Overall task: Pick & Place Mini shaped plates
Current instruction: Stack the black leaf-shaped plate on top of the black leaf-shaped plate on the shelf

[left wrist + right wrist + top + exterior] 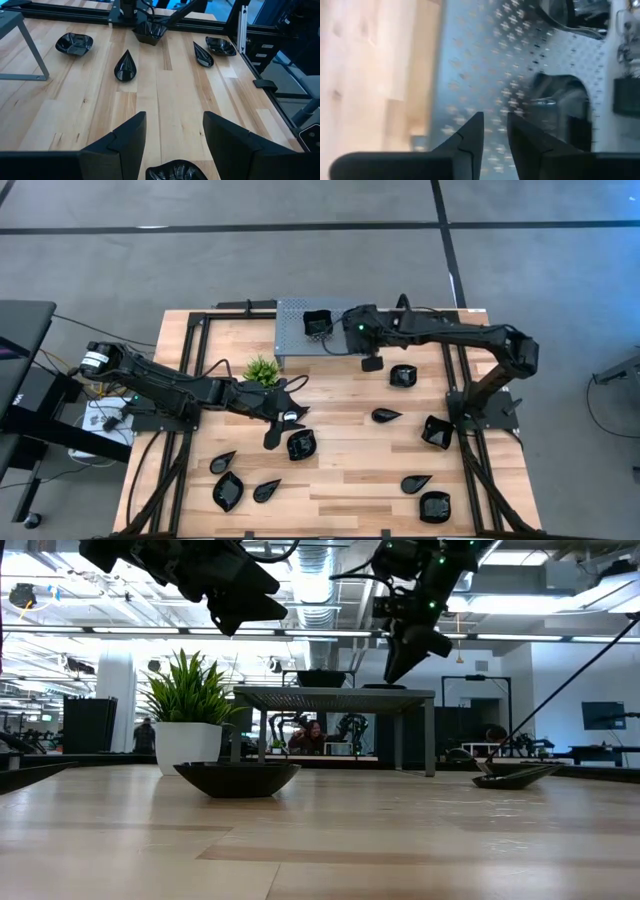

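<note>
You have nine black mini plates on the wooden table point(330, 480) and two more on the grey perforated stand point(295, 345) at the far edge — eleven in all. Count them so: a wavy squarish plate point(301, 445) near the middle; three leaf plates at the near left, point(222, 462), point(228, 492) and point(266, 491); on the right side a squarish one point(403, 376), a teardrop point(386, 416), a tilted one point(436, 432) against the right frame rail, another teardrop point(415, 482) and a squarish one point(434, 506) at the near right corner. One stand plate point(317, 324) sits beside the right arm's wrist.

Your left gripper point(284, 423) hangs just above the middle plate point(176, 171), fingers half open. Your right gripper point(495, 132) is over the stand's edge, fingers close together with a narrow gap, pinching nothing.

One small green plant point(262, 369) stands just behind the left gripper — tight there. The table's centre strip lies open.
</note>
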`<move>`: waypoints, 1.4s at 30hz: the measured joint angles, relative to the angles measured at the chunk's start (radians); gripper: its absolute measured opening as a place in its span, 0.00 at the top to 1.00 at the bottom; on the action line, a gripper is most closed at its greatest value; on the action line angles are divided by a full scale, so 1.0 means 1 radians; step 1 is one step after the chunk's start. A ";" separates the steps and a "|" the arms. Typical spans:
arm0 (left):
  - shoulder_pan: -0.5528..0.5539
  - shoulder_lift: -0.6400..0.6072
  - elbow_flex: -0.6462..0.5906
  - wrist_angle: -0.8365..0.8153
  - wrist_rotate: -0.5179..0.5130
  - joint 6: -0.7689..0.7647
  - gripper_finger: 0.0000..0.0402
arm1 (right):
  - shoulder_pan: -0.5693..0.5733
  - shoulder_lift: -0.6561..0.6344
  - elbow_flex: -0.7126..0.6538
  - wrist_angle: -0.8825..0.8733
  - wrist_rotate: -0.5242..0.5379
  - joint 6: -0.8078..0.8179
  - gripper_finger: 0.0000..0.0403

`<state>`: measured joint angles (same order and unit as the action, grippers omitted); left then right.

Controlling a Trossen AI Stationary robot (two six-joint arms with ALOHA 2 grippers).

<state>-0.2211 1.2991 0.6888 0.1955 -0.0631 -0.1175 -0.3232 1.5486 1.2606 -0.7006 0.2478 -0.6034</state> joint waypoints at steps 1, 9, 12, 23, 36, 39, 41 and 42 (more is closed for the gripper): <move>0.000 0.000 0.000 0.000 0.000 0.000 0.51 | 0.019 0.000 0.000 -0.003 -0.001 0.032 0.80; 0.000 0.000 0.000 -0.040 0.048 -0.160 0.51 | 0.204 -0.018 0.001 -0.035 0.049 0.167 0.79; -0.005 0.000 -0.026 -0.101 0.065 -0.300 0.51 | 0.284 -0.021 0.001 -0.032 0.045 0.249 0.79; -0.050 0.001 -0.253 -0.048 0.008 -0.811 0.60 | 0.462 0.019 -0.061 0.096 -0.032 0.397 0.79; -0.103 0.162 -0.279 0.146 -0.045 -0.841 0.54 | 0.476 0.113 -0.058 0.189 -0.071 0.360 0.72; -0.095 0.211 -0.278 0.199 -0.044 -0.841 0.51 | 0.483 0.139 -0.060 0.195 -0.153 0.359 0.66; -0.091 0.230 -0.278 0.217 -0.045 -0.841 0.51 | 0.492 0.170 -0.055 0.251 -0.178 0.356 0.61; -0.090 0.241 -0.278 0.228 -0.045 -0.841 0.50 | 0.499 0.176 -0.058 0.239 -0.175 0.347 0.59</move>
<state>-0.3115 1.5404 0.4103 0.4237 -0.1085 -0.9588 0.1754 1.7242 1.2029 -0.4612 0.0732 -0.2568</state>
